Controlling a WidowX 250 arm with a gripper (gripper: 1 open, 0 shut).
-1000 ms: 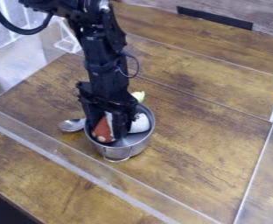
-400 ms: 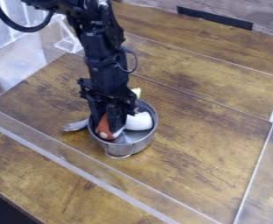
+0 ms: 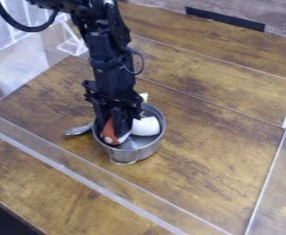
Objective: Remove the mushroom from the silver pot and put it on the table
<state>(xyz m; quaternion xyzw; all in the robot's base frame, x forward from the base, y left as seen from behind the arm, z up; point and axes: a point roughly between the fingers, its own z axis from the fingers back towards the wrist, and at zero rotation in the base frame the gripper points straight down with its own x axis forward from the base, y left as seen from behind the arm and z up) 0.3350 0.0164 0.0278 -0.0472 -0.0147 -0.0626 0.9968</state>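
The silver pot point(image 3: 143, 150) stands on the dark wooden table point(image 3: 219, 138), left of centre. Inside it lies the mushroom, its red-brown cap point(image 3: 113, 133) toward the left and its white stem point(image 3: 146, 128) toward the right. My gripper point(image 3: 116, 129) reaches straight down into the pot from the black arm, and its fingers are shut on the mushroom's cap. The cap is partly hidden by the fingers.
A small metal spoon point(image 3: 78, 132) lies on the table just left of the pot, and a yellow-green item point(image 3: 142, 99) peeks out behind the arm. A clear acrylic border point(image 3: 60, 165) edges the tabletop along the front and sides.
The fingers have closed in on the mushroom's cap. The pot and spoon shifted slightly as the grip closed. The arm has risen a little.
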